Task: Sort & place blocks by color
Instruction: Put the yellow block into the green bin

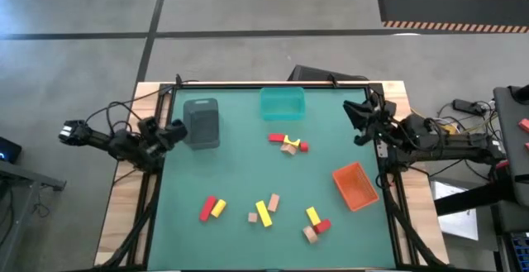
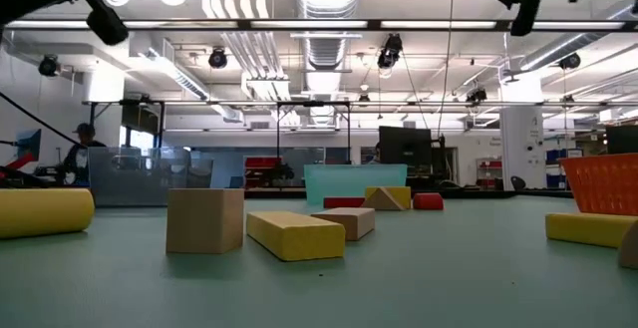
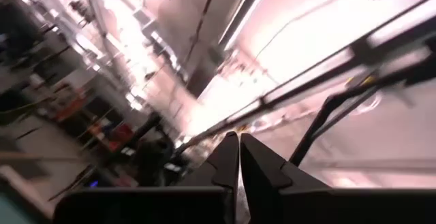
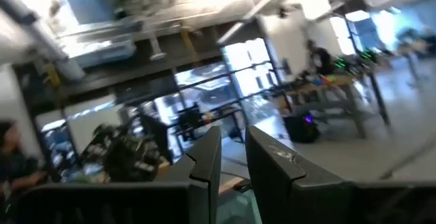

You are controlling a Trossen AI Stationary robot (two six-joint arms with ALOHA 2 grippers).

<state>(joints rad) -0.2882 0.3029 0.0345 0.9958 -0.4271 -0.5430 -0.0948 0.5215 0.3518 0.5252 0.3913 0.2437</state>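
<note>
Small red, yellow and tan blocks lie flat on the green mat in several loose groups: one mid-table [image 1: 288, 143], a red and yellow pair [image 1: 212, 208], one [image 1: 264, 212] near the front, and one [image 1: 315, 224] at front right. My left gripper [image 1: 179, 130] hovers at the mat's left edge beside the grey bin [image 1: 202, 123]. Its fingers [image 3: 228, 157] are shut on nothing and tipped upward toward the ceiling. My right gripper [image 1: 357, 113] hovers at the mat's far right edge. Its fingers [image 4: 208, 157] stand a narrow gap apart, with nothing between them.
A teal bin [image 1: 283, 103] stands at the far middle of the mat and an orange bin [image 1: 356, 185] at the right. In the low view a tan cube [image 2: 204, 220] and a yellow bar [image 2: 294, 234] lie nearest. Cables run along both table sides.
</note>
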